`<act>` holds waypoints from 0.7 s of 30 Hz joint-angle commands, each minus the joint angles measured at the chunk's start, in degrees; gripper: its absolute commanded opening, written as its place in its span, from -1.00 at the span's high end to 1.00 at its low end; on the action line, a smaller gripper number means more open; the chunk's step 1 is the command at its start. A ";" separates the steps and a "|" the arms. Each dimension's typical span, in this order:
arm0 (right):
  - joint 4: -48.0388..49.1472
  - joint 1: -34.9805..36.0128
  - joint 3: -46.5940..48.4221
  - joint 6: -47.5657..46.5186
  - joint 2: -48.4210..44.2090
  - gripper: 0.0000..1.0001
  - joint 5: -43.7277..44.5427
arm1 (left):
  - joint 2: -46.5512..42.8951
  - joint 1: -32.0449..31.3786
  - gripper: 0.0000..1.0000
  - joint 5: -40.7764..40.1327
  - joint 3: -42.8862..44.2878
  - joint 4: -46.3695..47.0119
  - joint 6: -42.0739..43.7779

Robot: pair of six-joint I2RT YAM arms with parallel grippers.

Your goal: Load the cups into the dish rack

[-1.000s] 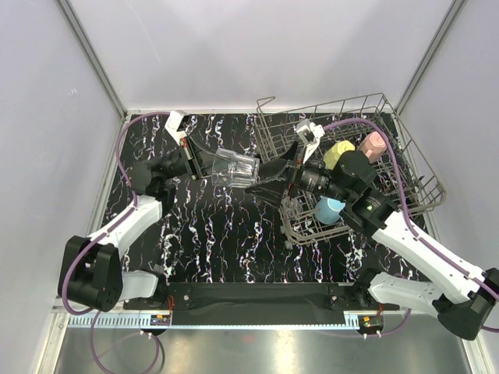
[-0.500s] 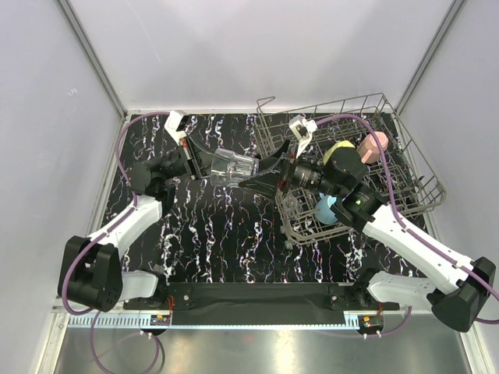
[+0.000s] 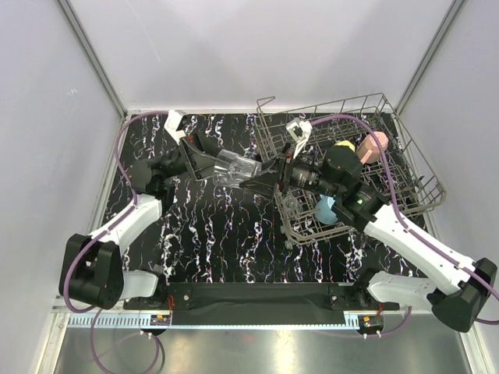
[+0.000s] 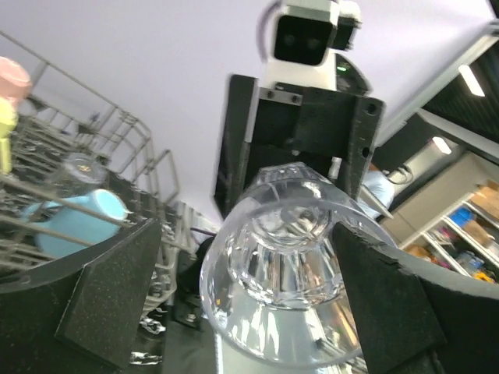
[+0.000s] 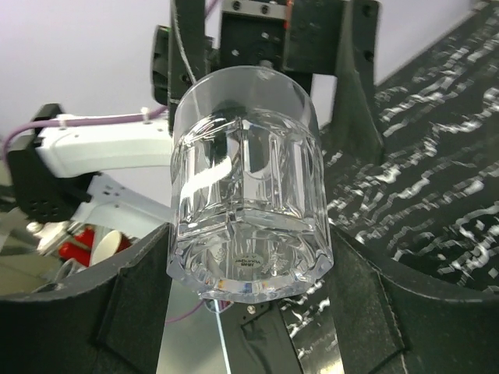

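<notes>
My left gripper [image 4: 257, 312] has just let go, jaws wide. My right gripper [image 5: 249, 300] now clamps the clear glass [image 5: 248, 187] alone. Handover looks done, dish rack [image 3: 269, 134] next.

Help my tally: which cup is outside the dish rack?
The clear glass in the right gripper, above the table; all others sit in the rack.

yellow mug [image 3: 346, 145] mostly behind right arm [image 3: 405, 238], blue mug [image 3: 326, 209] partly

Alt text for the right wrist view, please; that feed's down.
A clear glass fills the frame, base toward the camera, gripped in mid-air between the right gripper's fingers. Beyond it the left gripper stands open either side of its far end.
</notes>
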 commanded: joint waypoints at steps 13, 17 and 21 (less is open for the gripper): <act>-43.71 -5.11 16.90 -10.59 -5.94 1.00 46.76 | -7.79 7.35 -0.98 -27.61 13.96 -82.50 50.41; -53.99 -11.51 22.43 -11.99 -3.13 1.00 61.06 | -8.32 9.29 -0.98 -29.11 13.52 -83.03 49.35; -62.95 -26.35 28.84 -13.40 1.44 1.00 60.94 | -7.97 9.90 -0.98 -27.80 13.08 -81.45 48.39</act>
